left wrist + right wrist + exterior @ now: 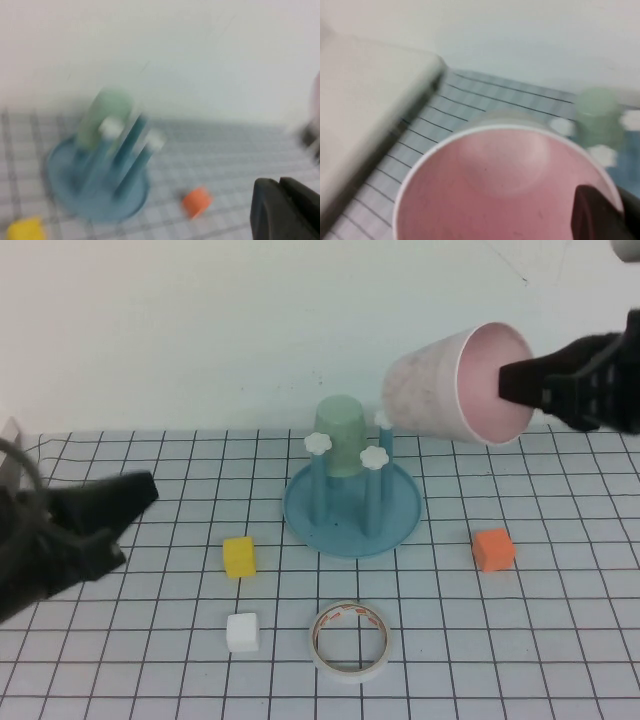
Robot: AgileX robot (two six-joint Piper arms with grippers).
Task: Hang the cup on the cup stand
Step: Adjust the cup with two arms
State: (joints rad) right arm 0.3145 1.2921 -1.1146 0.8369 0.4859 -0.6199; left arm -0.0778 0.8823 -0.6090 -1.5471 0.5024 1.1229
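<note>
Pale pink plastic, faintly speckled outside and smooth inside, the cup is hanging in the air above the right rear part of the desk, tipped on its side so that its white-rimmed mouth is facing the right gripper. That gripper is reaching in from the right edge of the high view, and its fingers are pinching the cup's rim, one dark finger lying inside the mouth (the right wrist view is showing the same finger tip against the pink inner wall). The cup's closed bottom is pointing toward the cup stand and is sitting just above and to the right of its rear peg, not touching any peg that I can see.

The cup stand is resting near the middle of the desk: a round blue dish with upright blue pegs topped by small white flower caps. A pale green cup is sitting upside down over one rear peg.

The left gripper is hovering high over the left side of the desk, well apart from the stand, with its fingers shut and holding nothing.

Also lying on the desk are a yellow block, a white block, an orange block and a roll of tape.
</note>
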